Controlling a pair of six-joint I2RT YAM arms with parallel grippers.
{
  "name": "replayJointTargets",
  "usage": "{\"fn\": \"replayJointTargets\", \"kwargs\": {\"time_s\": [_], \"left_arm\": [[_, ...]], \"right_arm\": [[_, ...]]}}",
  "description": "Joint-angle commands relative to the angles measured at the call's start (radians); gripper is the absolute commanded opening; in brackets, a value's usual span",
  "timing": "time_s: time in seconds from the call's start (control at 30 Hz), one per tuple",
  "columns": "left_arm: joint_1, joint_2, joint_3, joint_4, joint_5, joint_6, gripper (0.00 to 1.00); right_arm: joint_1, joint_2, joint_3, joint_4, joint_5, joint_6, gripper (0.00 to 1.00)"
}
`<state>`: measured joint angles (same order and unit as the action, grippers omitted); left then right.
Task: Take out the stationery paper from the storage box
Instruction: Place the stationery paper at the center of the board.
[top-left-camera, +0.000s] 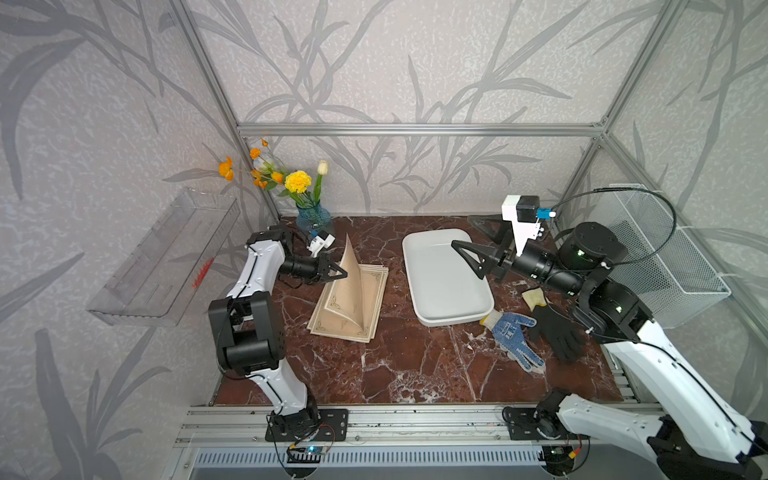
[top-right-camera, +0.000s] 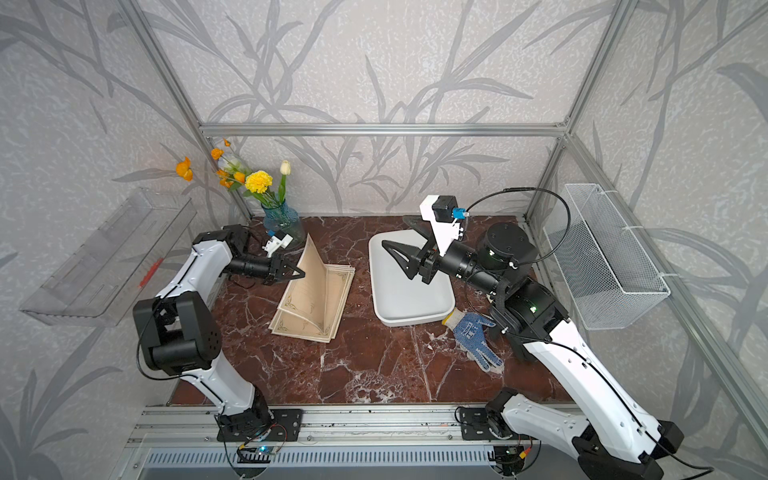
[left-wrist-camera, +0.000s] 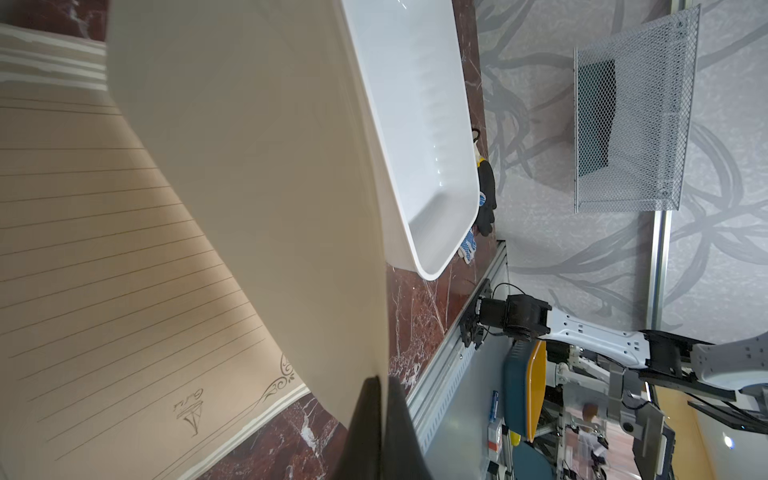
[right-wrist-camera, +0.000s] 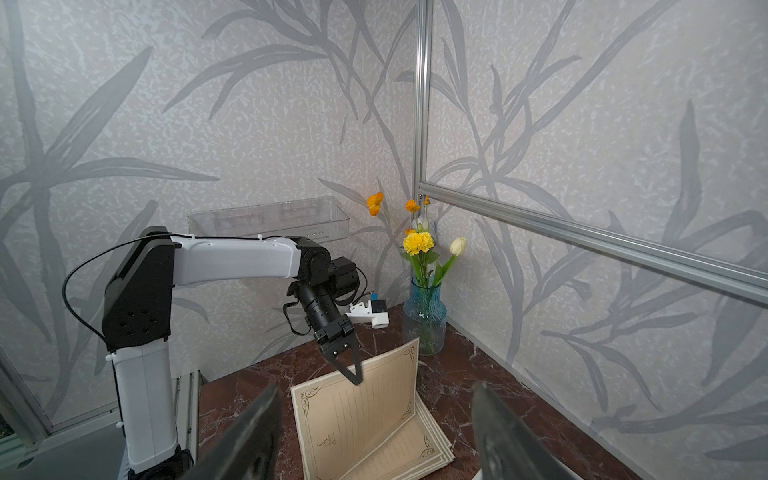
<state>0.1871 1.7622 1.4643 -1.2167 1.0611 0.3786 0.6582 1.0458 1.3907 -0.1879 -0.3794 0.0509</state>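
Observation:
Several sheets of tan stationery paper lie stacked on the marble table, left of the storage box. The box is a glossy white tray, and what shows of its inside is bare. My left gripper is shut on the left edge of the top sheet. That sheet stands curled up like a turned page, its right edge resting on the stack. My right gripper hovers open over the box's far end, with nothing in it.
A blue vase of flowers stands at the back left, close behind the left gripper. A blue-dotted glove and a black glove lie right of the box. A wire-mesh basket hangs on the right wall and a clear shelf tray on the left.

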Motion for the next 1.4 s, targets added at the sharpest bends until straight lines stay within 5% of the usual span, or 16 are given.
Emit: {"fn": "replayJointTargets", "kwargs": {"time_s": [0.0, 0.47, 1.37], "left_arm": [[-0.017, 0.008, 0.040, -0.069, 0.055, 0.076, 0.00], [0.003, 0.205, 0.128, -0.167, 0.006, 0.153, 0.00], [0.112, 0.288, 0.079, -0.005, -0.153, -0.023, 0.00]], "right_arm": [[-0.004, -0.021, -0.002, 0.002, -0.010, -0.013, 0.72], [-0.004, -0.013, -0.026, -0.012, -0.027, -0.036, 0.72], [-0.003, 0.025, -0.003, 0.004, -0.055, -0.016, 0.71]]}}
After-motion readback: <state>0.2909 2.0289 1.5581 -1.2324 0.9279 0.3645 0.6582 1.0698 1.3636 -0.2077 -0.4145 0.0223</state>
